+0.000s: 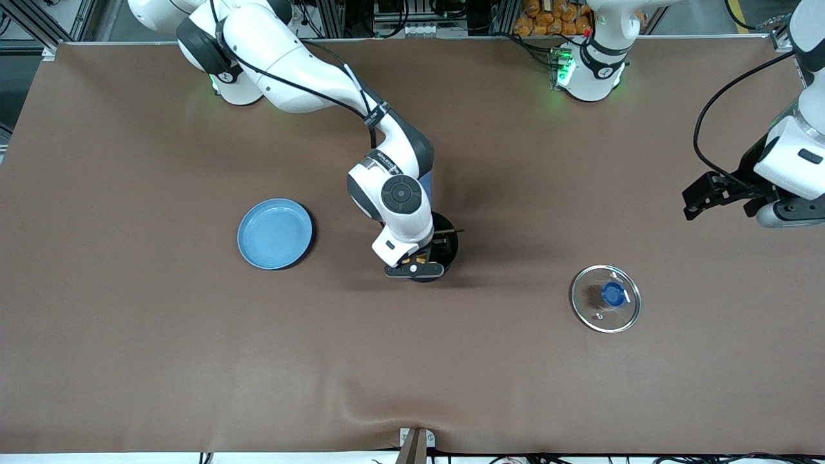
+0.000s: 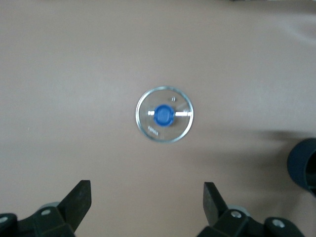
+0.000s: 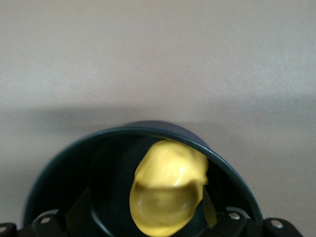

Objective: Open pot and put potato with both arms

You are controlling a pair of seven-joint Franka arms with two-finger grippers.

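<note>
The black pot (image 1: 449,240) stands mid-table with its lid off; its blue handle (image 1: 427,187) points toward the robots' bases, mostly hidden by the right arm. My right gripper (image 1: 417,261) reaches down into the pot, fingers spread. In the right wrist view the yellow potato (image 3: 170,187) lies inside the pot (image 3: 148,129) between the fingers of my right gripper (image 3: 146,203), close to one finger and apart from the other. The glass lid (image 1: 606,298) with blue knob lies flat on the table toward the left arm's end and also shows in the left wrist view (image 2: 164,114). My left gripper (image 1: 699,200) (image 2: 148,197) is open, empty and raised.
A flat blue plate (image 1: 275,233) lies empty toward the right arm's end of the table, beside the pot. The brown table cloth (image 1: 412,374) has a slight ridge near the front edge.
</note>
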